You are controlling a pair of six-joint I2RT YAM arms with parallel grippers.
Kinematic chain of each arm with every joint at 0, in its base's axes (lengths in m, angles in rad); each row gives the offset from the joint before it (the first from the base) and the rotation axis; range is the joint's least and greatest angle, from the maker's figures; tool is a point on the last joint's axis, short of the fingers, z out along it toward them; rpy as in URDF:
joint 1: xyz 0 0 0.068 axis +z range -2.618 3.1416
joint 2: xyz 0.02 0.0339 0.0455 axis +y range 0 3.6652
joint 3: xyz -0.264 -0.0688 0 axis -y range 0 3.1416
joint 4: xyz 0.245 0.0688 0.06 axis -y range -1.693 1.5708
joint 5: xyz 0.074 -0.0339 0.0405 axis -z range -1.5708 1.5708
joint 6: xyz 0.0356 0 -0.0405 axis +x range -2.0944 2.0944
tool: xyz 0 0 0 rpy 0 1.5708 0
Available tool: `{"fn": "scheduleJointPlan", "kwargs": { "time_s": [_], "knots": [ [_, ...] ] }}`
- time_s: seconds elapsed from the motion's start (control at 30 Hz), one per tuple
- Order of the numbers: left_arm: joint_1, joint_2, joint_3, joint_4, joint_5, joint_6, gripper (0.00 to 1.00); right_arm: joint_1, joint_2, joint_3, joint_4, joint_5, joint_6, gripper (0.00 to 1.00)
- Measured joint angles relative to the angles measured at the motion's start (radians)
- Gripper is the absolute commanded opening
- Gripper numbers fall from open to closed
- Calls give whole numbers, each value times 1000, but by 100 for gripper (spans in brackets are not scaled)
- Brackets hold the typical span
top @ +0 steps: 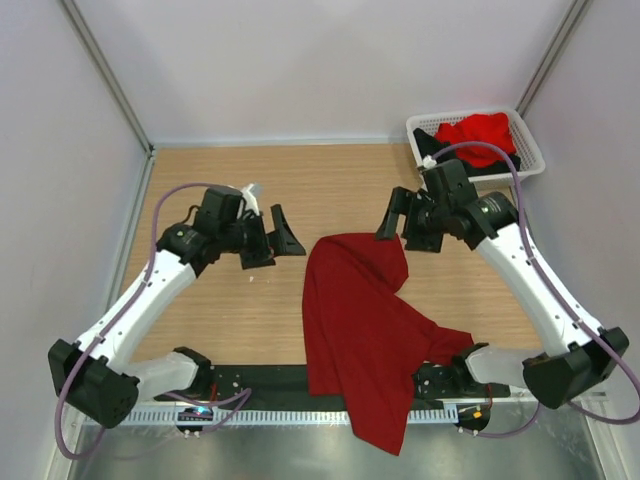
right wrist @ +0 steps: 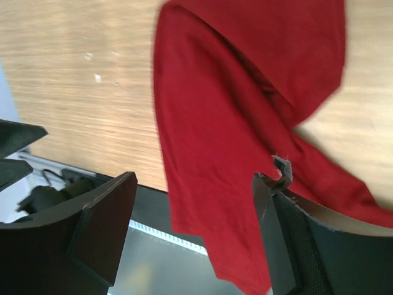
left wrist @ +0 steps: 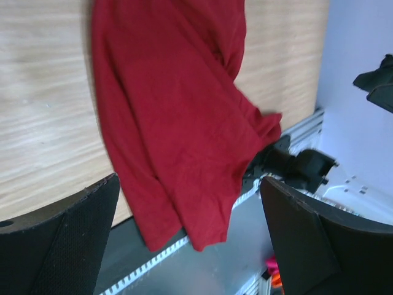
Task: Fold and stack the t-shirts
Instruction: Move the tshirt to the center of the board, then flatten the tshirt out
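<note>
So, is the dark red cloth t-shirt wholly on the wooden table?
No, the dark red t-shirt reaches past the wooden table at its near edge.

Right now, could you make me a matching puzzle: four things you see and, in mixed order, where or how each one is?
Things:
1. dark red shirt
2. bright red shirt
3. white basket
4. left hand

Places or states:
a. at the far right corner of the table
b. open, holding nothing
c. lying loose, hanging over the near edge
d. bundled inside the basket

Pairs: 1-c, 2-d, 3-a, 4-b
</note>
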Motion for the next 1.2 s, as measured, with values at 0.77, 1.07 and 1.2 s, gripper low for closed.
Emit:
{"fn": "scheduleJointPlan", "kwargs": {
  "time_s": [0.77, 1.07, 1.2],
  "knots": [
    [-234, 309, 135, -34, -149, 63, 89, -21, 192, -529, 217, -76, 105, 66],
    [-200, 253, 153, -114, -229, 109, 89, 11, 497, -235, 282, -94, 127, 1],
    [-164, 201, 171, -131, -268, 112, 89, 58, 531, -95, 397, -129, 245, 21]
  ]
}}
